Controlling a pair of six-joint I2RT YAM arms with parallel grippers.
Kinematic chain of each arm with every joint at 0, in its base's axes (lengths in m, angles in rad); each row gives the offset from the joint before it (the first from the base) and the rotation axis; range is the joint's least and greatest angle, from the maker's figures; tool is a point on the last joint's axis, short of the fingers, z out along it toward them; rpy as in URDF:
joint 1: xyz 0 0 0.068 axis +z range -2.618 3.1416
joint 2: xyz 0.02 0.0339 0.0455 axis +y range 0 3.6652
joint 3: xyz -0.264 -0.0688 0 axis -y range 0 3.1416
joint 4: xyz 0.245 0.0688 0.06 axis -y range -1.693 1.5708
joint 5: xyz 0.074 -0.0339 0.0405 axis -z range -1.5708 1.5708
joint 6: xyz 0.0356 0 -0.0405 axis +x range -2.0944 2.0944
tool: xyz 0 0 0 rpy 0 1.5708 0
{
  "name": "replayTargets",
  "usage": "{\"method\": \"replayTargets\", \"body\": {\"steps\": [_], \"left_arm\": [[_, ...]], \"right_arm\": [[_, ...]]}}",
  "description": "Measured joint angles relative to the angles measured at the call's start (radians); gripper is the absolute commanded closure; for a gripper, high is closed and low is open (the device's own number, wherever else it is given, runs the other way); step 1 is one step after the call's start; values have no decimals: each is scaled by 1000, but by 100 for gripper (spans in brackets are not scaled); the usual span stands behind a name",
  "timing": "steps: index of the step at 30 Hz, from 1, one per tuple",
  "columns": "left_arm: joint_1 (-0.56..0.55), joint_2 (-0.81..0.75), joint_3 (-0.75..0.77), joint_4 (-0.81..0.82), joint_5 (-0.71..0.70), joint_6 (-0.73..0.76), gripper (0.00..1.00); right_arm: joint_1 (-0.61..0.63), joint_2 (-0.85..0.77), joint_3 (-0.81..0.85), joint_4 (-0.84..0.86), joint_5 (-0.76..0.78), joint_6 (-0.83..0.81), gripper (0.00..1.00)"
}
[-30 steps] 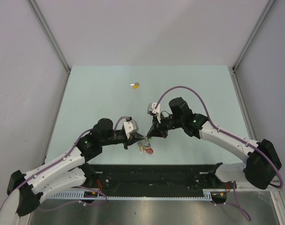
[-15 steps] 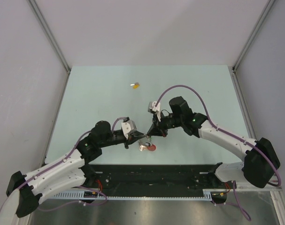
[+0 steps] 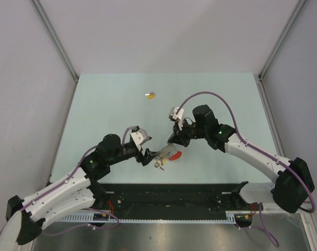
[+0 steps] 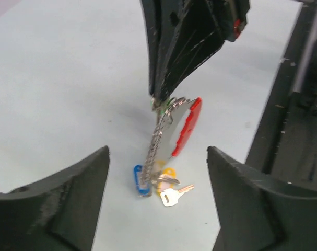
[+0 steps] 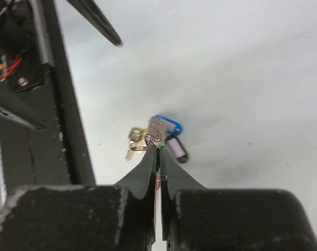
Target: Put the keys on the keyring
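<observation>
- My right jaws are pinched shut on the top of the keyring (image 4: 161, 138). It hangs below them with its long axis close to upright, leaning slightly.
- Its blue key head (image 4: 139, 180) and orange key head (image 4: 166, 173) hang in the air, well above the table (image 3: 106, 104).
- A sliver of green (image 5: 159, 156) shows between my right jaws at the ring. I take it for the green key, but cannot tell whether it is threaded on.
- My left jaws stand wide and hold nothing. The keyring lies straight ahead of them, centred in the gap and apart from both sides.
- My left arm (image 3: 90, 167) reaches in low from the left. My right arm (image 3: 252, 154) comes in from the right with its wrist tipped down.
- The yellow key (image 3: 150, 95) lies alone farther back, well apart from both arms. I judge the free left jaws are the ones to fetch it.
</observation>
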Motion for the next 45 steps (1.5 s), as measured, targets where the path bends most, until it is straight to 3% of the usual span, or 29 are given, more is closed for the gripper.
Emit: {"method": "replayTargets", "body": {"steps": [1, 5, 11, 15, 19, 25, 32, 35, 36, 39, 45], "left_arm": [[3, 3, 23, -23, -35, 0, 8], [29, 5, 89, -72, -143, 8, 0], [205, 5, 130, -134, -249, -30, 0], [384, 4, 132, -180, -309, -116, 0], [486, -3, 132, -222, -349, -191, 0], [515, -31, 132, -258, -367, -235, 0], [516, -66, 132, -270, -369, -237, 0], [516, -80, 132, -274, -374, -237, 0], [516, -83, 132, -276, -375, -237, 0], [516, -102, 132, -278, -382, -237, 0], [516, -147, 131, -290, -411, -237, 0]], "right_arm": [[-8, 2, 10, -5, 17, 0, 100], [-53, 28, 73, -18, 84, -15, 100], [-158, 101, 179, -19, 223, -55, 100], [-223, 153, 217, 17, 345, -95, 100], [-255, 195, 221, 75, 468, -148, 100], [-247, 288, 224, 95, 523, -164, 96], [-170, 397, 224, 86, 443, -58, 90], [-144, 456, 220, 80, 393, 1, 78], [-141, 468, 217, 79, 380, 18, 65], [-144, 484, 203, 74, 344, 84, 41], [-187, 455, 201, 89, 299, 182, 35]]}}
